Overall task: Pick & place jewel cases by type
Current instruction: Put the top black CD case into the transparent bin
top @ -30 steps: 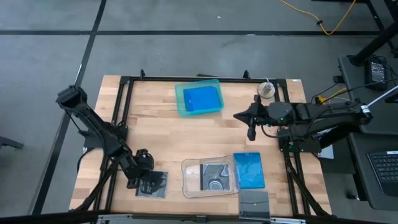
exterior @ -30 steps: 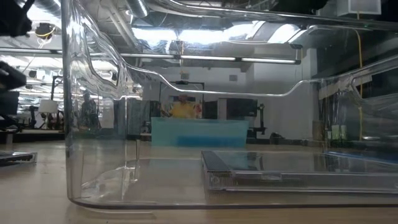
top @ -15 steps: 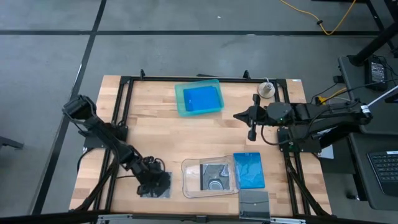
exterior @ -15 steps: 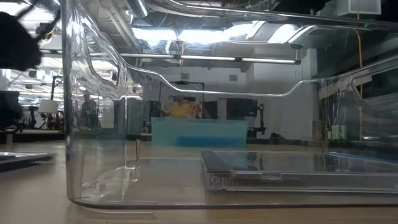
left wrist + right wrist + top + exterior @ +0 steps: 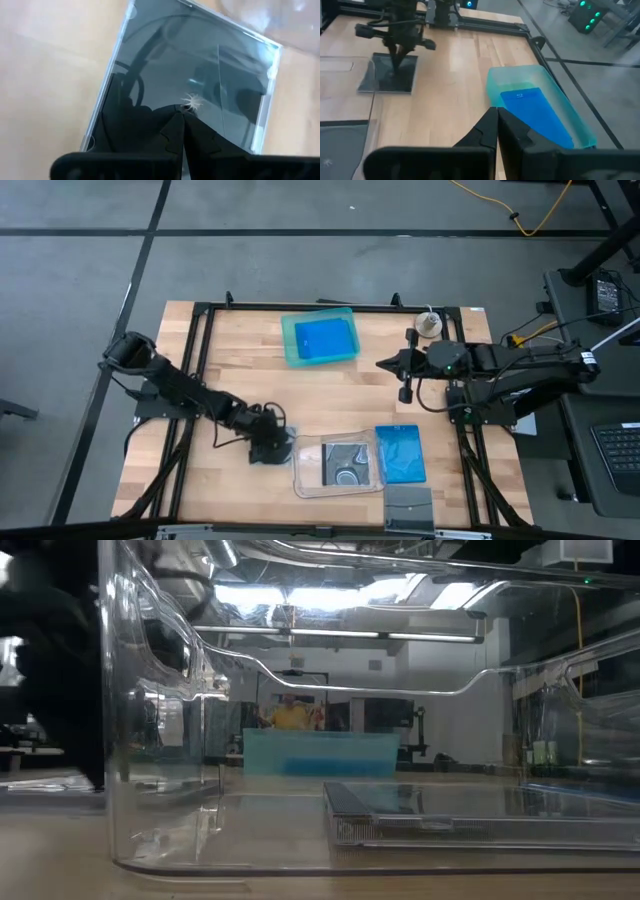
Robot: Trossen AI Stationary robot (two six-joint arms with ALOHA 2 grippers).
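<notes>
**Left gripper presses on a dark case by the clear tray**

From above, the left gripper [image 5: 268, 442] sits low on a dark jewel case [image 5: 270, 450], just beside the clear tray [image 5: 303, 480]. The case is mostly hidden under the arm there. The left wrist view shows it well: a dark square case [image 5: 190, 85] lying flat on the wood, with the closed fingertips [image 5: 181, 116] touching its top. They press on it; they do not grip it.

The right gripper [image 5: 381, 365] hangs over the bare middle of the table [image 5: 250, 370], fingers closed and holding nothing.

One dark case [image 5: 347, 462] lies in the clear tray. One blue case [image 5: 325, 338] lies in the teal tray [image 5: 288, 340]. Another blue case [image 5: 401, 453] lies just beside the clear tray's right edge.
</notes>
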